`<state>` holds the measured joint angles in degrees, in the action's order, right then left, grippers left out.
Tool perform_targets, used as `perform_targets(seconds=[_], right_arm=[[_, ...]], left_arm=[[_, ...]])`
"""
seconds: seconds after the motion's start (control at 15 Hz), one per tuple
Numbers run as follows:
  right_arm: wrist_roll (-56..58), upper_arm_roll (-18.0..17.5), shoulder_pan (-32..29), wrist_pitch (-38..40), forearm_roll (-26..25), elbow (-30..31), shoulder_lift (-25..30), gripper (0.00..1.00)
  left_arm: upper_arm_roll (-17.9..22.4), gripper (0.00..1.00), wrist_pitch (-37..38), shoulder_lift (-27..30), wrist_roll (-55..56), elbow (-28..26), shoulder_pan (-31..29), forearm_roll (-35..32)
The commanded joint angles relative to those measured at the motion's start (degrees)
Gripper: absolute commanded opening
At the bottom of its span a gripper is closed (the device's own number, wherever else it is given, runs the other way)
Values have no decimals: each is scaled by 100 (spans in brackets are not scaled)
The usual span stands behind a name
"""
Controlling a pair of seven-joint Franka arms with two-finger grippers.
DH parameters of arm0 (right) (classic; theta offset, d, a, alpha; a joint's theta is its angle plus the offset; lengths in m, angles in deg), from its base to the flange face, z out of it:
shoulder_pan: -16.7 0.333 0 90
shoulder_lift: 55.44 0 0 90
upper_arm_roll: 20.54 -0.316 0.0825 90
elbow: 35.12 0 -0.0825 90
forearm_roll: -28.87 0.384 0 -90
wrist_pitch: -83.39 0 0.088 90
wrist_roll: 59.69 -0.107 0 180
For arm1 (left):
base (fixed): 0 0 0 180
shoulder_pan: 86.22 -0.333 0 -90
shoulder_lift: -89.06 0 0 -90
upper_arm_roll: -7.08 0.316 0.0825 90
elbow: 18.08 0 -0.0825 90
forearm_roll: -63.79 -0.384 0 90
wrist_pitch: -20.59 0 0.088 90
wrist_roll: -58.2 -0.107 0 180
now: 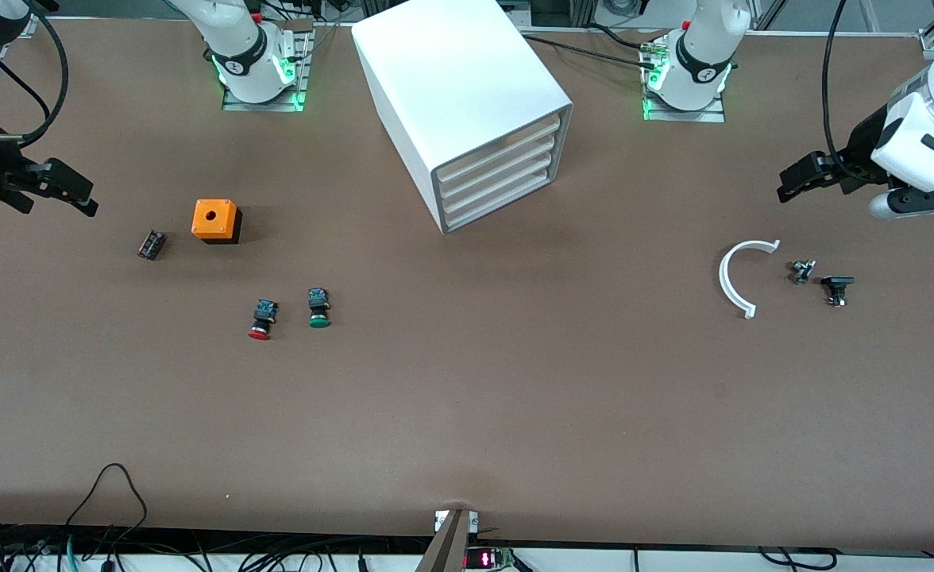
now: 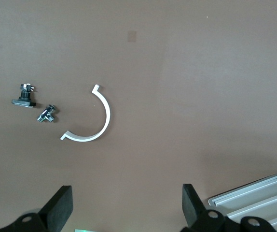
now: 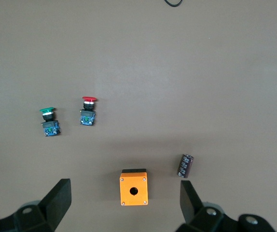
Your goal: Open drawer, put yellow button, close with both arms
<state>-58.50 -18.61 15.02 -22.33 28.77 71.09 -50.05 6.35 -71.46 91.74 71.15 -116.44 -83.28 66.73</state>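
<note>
Broad brown table [image 1: 467, 413], evenly lit

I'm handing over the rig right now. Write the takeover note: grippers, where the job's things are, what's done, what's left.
Left gripper: open, holding nothing, over the table at the left arm's end, above the white curved piece.
Right gripper: open, holding nothing, over the right arm's end, near the yellow button.
Cabinet: all four drawers shut, including the top drawer.
Yellow button: near the right gripper; it, the red button and the green button lie on the table.
Done: nothing. Left: pick up the yellow button, open the drawer, put it in, close.
</note>
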Motion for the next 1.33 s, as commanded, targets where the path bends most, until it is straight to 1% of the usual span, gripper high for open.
perform_targets(seconds=[0.0, 0.2, 1.27], right_arm=[[110, 0, 10, 131, 54, -162, -108, 100], [93, 0, 10, 297, 54, -162, -91, 100], [75, -9, 10, 351, 45, -162, -73, 100]], left_arm=[[-94, 100, 213, -294, -38, 457, 75, -119], [-121, 100, 319, -303, -46, 458, 5, -118], [-129, 100, 354, -303, -46, 484, -4, -101]])
